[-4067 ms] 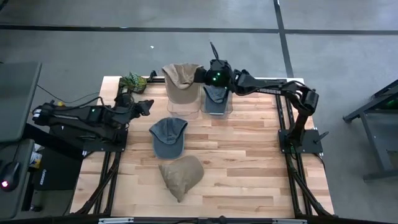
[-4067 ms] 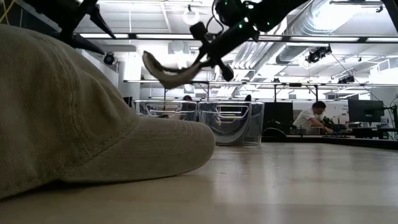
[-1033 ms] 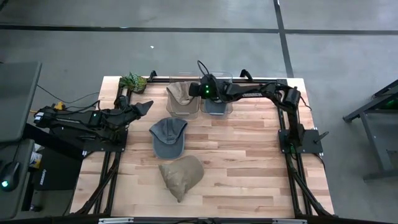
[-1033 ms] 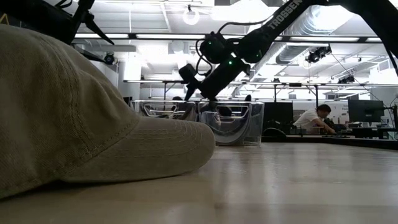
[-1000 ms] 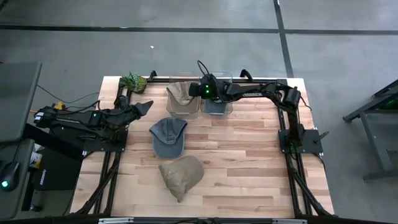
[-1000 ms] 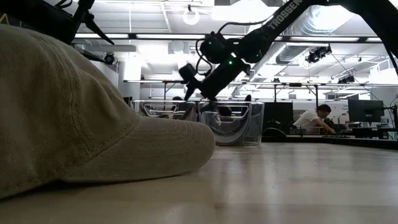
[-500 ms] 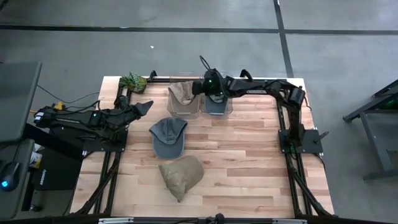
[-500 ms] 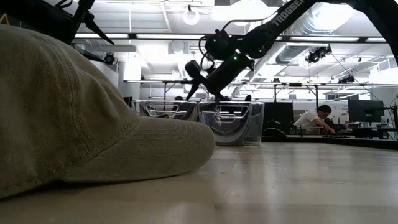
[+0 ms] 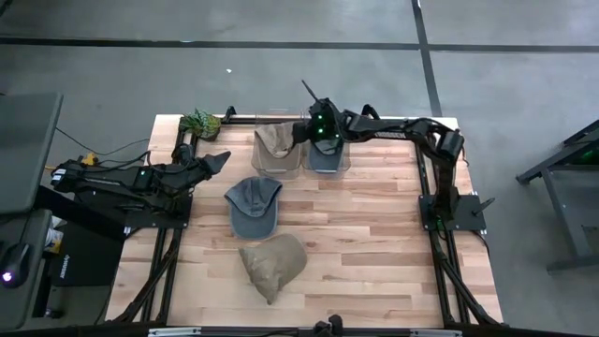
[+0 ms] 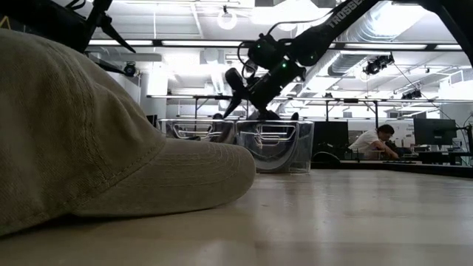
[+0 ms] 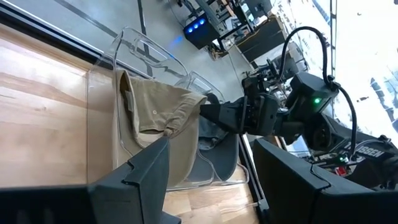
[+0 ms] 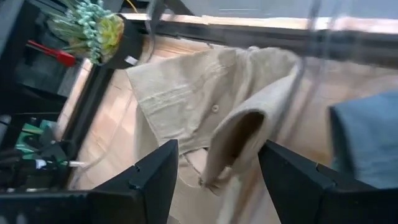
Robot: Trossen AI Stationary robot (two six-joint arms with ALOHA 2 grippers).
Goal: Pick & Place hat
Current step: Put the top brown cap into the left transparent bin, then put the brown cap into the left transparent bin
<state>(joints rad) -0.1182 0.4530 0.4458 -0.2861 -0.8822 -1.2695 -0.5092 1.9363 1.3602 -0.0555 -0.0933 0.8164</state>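
2 hats wait on the table: a tan hat [image 9: 272,263] nearest, a grey hat [image 9: 253,206] behind it. The right gripper [image 9: 303,133] hovers farther back, fingers wide and empty, above the bin [image 9: 277,154]. The grey hat lies nearer the left gripper [image 9: 217,160], also wide.

This is a robotics lab or industrial workshop. In the low view, exposed silver ducting [image 10: 399,33] crosses the upper right and long strip lights [image 10: 222,44] run along an open ceiling. At the right of that frame a person [image 10: 373,140] sits at a bench with monitors [image 10: 432,131]. In the high view, a butcher-block table [image 9: 374,234] stands mid-frame on a grey concrete floor [image 9: 140,56] marked with dark tape lines [image 9: 426,56].
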